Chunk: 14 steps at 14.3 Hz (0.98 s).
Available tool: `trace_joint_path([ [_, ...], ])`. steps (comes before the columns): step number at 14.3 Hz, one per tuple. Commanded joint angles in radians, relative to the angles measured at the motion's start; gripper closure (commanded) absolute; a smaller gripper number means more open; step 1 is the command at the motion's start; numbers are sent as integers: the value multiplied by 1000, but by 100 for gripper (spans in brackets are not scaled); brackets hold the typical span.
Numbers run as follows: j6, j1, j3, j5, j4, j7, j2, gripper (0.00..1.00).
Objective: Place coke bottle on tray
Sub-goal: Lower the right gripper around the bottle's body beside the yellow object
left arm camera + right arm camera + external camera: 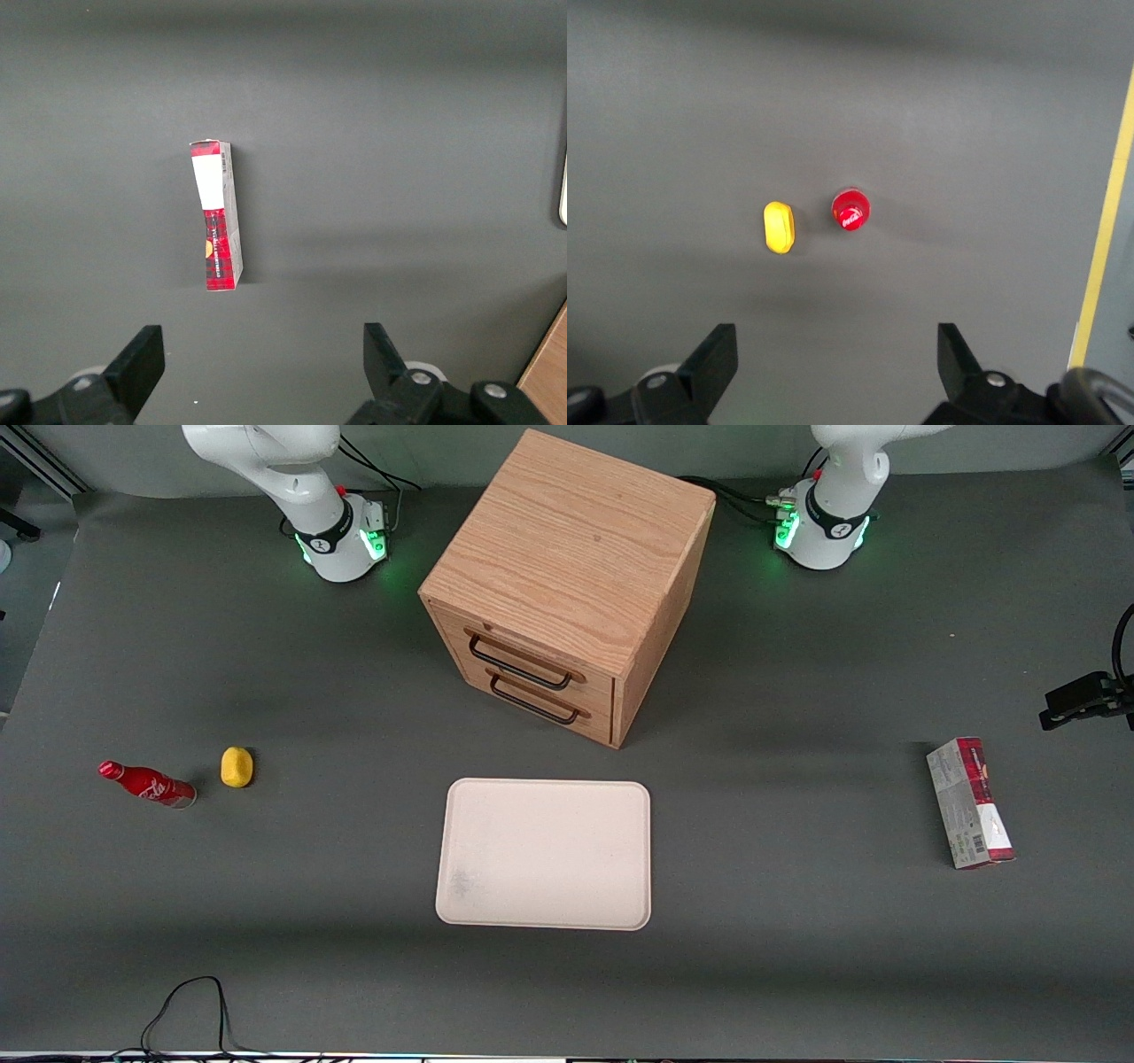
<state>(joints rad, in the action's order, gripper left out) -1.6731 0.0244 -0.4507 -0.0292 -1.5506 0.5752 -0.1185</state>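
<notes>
From the front, the coke bottle (147, 784) is seen standing on the surface near the working arm's edge, beside a yellow thing (236, 767); the tray (545, 854) lies mid-surface, well apart. From the right wrist, the hand (837, 372) is held wide above the coke bottle (851, 210).

Right arm's gripper (833, 372) is held high above the table, pointed straight down, fingers (713, 359) spread wide apart.

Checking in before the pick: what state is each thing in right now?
coke bottle: standing upright on the table beside the yellow object, capped, not held.
tray: flat on the table, nothing on it.
drawer cabinet: both drawers shut.
carton: lying at the parked arm's end.
hand: open, high above the bottle.
</notes>
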Motion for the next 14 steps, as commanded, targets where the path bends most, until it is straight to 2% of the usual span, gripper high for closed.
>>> trace_joint_path([
  [1, 7, 8, -10, -40, 46, 41, -56, 0],
  [5, -117, -3, -6, -69, -52, 41, -87, 0],
  [14, -451, -15, -2, -72, -359, 43, -73, 0],
])
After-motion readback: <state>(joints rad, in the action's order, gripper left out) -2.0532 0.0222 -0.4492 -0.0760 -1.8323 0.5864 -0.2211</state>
